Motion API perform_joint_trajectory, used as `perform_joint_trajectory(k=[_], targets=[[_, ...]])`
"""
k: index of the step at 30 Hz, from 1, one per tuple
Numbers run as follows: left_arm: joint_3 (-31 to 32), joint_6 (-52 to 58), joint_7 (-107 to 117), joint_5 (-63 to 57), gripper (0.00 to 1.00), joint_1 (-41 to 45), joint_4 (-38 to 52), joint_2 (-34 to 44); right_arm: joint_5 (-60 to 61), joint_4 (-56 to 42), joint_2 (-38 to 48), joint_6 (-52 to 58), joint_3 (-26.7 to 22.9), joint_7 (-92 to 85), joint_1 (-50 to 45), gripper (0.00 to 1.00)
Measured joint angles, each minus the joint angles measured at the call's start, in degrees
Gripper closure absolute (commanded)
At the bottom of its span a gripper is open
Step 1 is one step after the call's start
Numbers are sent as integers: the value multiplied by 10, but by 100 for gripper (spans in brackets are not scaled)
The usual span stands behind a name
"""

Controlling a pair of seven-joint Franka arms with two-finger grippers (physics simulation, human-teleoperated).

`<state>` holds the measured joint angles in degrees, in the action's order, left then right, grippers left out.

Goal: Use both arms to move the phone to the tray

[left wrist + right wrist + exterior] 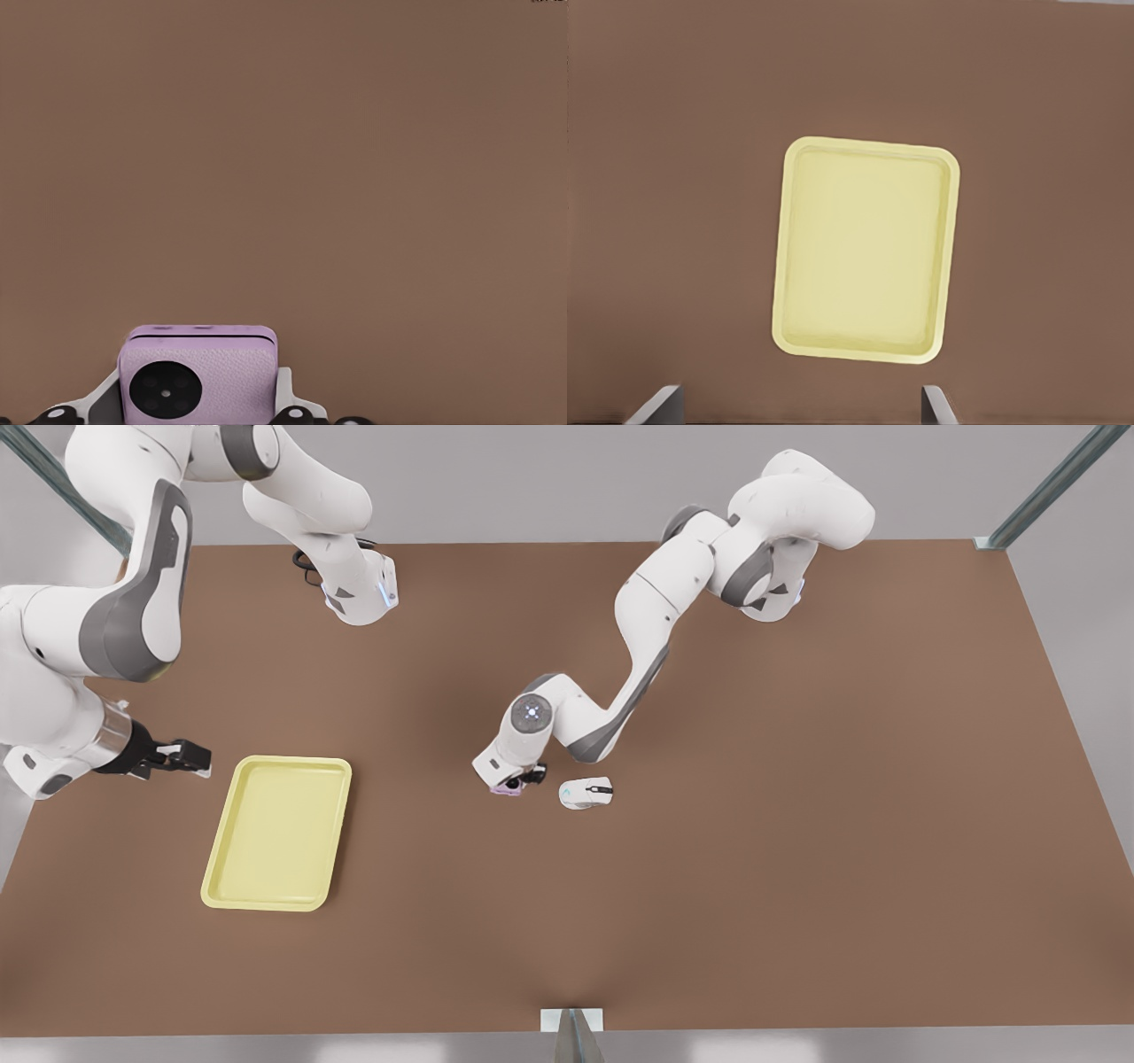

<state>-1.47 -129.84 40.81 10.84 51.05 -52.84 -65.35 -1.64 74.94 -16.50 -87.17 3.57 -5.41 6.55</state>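
A: Where are the grippers?
B: The left gripper (518, 781) pinches the phone (198, 379) at mid-table, just beside a mouse (586, 793). The right gripper (182, 757), fingers spread, waits beside the tray (277, 833).

A: Progress?
B: Phone grasped; the carry is left. The tray holds nothing.
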Motion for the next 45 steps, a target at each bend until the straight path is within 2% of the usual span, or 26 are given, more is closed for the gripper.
perform_joint_trajectory(k=[2, 4, 5, 11, 13, 16, 19, 20, 21, 24, 26, 28, 33, 38, 45], targets=[[0, -33, 19, 0, 22, 0, 18, -24, -1, 11, 3, 0, 0, 0, 0, 0], [1, -66, 35, 0, 12, 2, 23, -36, 2, 23, 4, -13, 0, 0, -1, 0], [1, -79, 42, 0, 0, 4, 23, -38, 2, 28, 7, -18, 0, 0, 1, 0], [-3, -108, 78, 0, 0, 6, 18, -17, -1, 84, 26, -41, 0, -2, -5, 0], [-2, -48, 74, 5, 0, -47, 15, 30, -2, 86, 25, -45, 1, -2, -12, 0], [-21, 106, 35, 12, 0, -202, -13, 127, -1, 85, 22, -52, 7, 2, -54, 0], [-165, 248, -40, 12, 0, -262, -22, 189, 13, 82, 3, -57, 7, 15, -125, 0], [-201, 286, -66, 11, 0, -267, -25, 211, 17, 81, -4, -59, 8, 23, -145, 0], [-212, 317, -91, 0, 0, -274, -45, 250, 21, 82, -10, -63, 9, 34, -169, 0], [-45, 380, -154, -91, 0, -388, -145, 420, 30, 81, -37, -87, 11, 84, -250, 0], [55, 400, -189, -128, 0, -467, -196, 493, 31, 82, -61, -106, 30, 125, -266, 0], [103, 408, -220, -150, 0, -504, -239, 533, 30, 109, -80, -135, 40, 164, -276, 0], [119, 423, -284, -173, 0, -512, -252, 530, 35, 174, -114, -221, 44, 245, -284, 0], [118, 428, -334, -173, 0, -513, -235, 512, 41, 173, -170, -287, 44, 317, -316, 0], [115, 432, -385, -161, 0, -515, -199, 499, 44, 158, -230, -343, 41, 402, -309, 0]])
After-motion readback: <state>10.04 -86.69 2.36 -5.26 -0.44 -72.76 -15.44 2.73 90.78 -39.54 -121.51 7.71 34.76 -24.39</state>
